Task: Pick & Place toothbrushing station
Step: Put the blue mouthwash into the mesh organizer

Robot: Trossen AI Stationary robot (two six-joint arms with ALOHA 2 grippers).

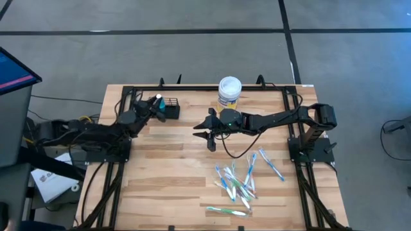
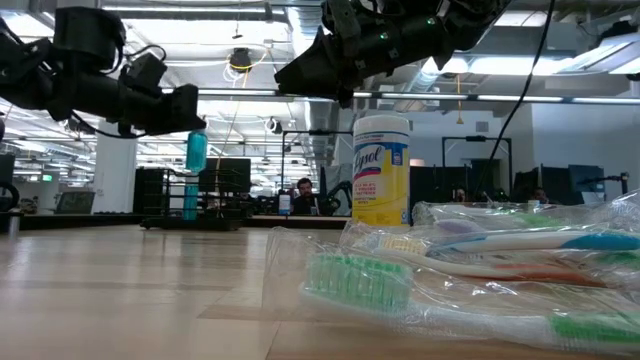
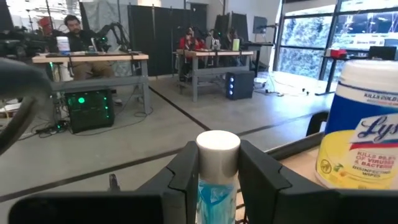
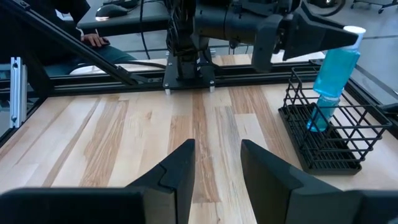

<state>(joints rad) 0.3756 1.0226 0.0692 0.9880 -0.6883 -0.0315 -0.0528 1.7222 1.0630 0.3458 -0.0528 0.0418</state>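
Observation:
The toothbrushing station, a small black wire basket [image 1: 172, 110] [image 4: 329, 146], stands on the table at the far left. A blue bottle with a white cap [image 4: 333, 74] [image 3: 217, 149] is held about upright with its lower end above the basket. My left gripper [image 1: 156, 102] [image 3: 217, 158] is shut on the bottle. My right gripper [image 1: 207, 133] [image 4: 217, 152] hovers open above the middle of the table, pointing toward the basket, with nothing between its fingers. My left gripper pinches the bottle's upper part just below the white cap [image 3: 217, 186] between its two fingers. The fingers [image 4: 311, 37] reach in level from the table's left side and lie across the bottle. The bottle is about upright, its lower end [image 4: 318, 121] still above the basket's bars.
A white-lidded yellow-labelled round tub [image 1: 229, 90] [image 2: 382, 170] stands at the far middle, close to my right arm. Several wrapped toothbrushes [image 1: 241, 183] [image 2: 450, 280] lie scattered at the near right. Bare wood [image 1: 167, 167] stretches across the near left.

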